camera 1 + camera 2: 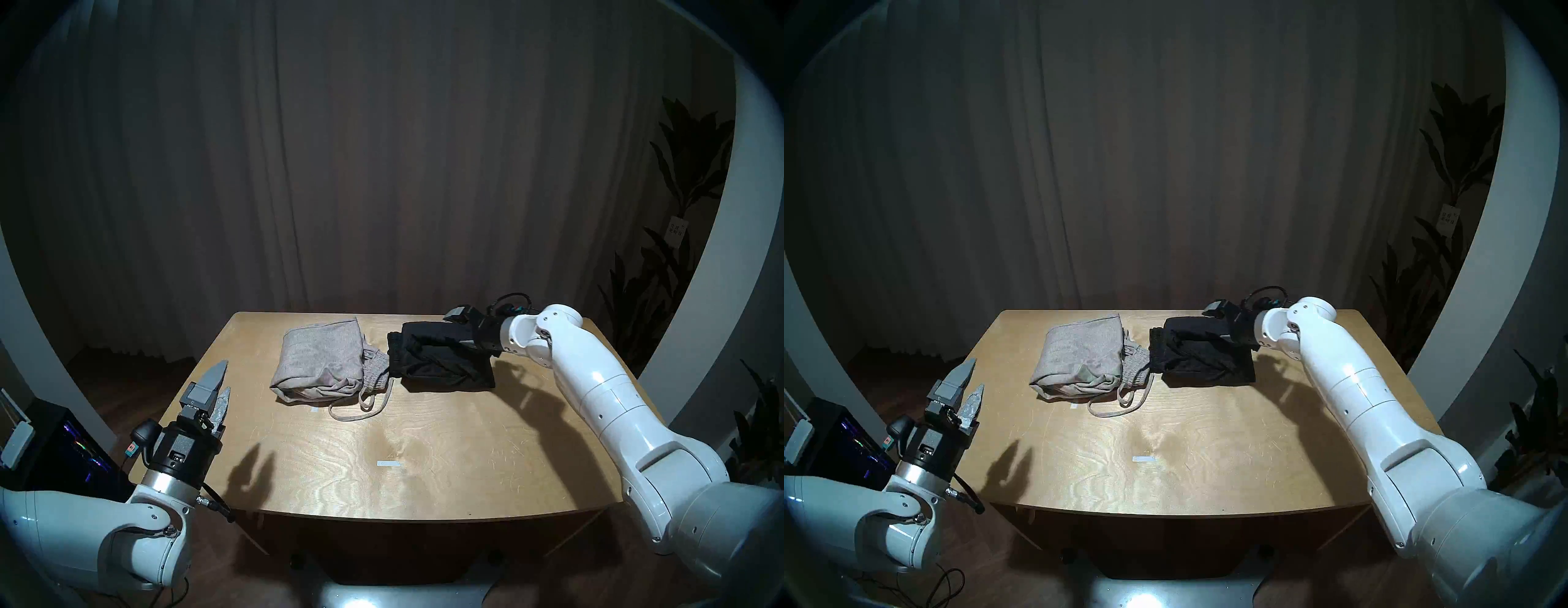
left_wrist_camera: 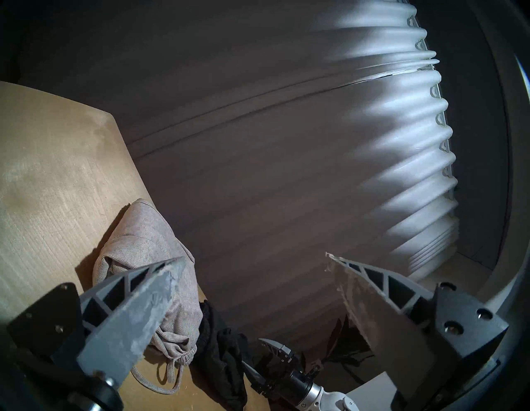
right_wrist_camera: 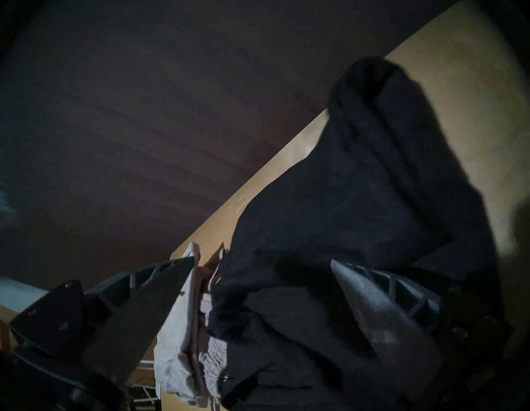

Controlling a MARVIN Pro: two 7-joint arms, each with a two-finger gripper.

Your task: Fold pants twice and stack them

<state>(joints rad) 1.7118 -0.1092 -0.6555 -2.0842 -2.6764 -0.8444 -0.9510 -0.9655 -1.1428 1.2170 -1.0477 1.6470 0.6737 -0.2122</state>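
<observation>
Two folded pairs are seen side by side on the wooden table (image 1: 424, 467): grey pants (image 1: 322, 361), black pants (image 1: 441, 361). Jaws of the left gripper (image 1: 220, 384) and right gripper (image 3: 262, 265) are spread apart, nothing held.

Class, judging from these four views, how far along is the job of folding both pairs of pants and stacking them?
Done: grey pants and black pants both lie folded, side by side on the table. In hand: nothing is gripped; the open right gripper hovers at the black pair, the open left gripper waits aside. Left: stacking one bundle on the other.
</observation>
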